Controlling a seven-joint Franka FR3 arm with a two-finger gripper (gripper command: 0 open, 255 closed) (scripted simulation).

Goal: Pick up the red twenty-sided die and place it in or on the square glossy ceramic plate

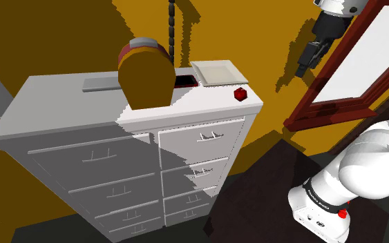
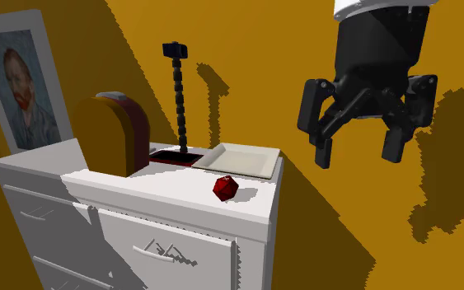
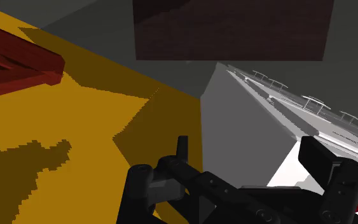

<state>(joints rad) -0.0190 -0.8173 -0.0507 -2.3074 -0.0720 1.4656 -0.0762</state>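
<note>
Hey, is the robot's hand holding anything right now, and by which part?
Nothing. The hand hangs open in the air; the red die sits on the white dresser.

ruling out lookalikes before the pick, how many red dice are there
1. The red die sits on the dresser top near its edge, apart from the square plate. The brown rounded object could hide another.
</note>
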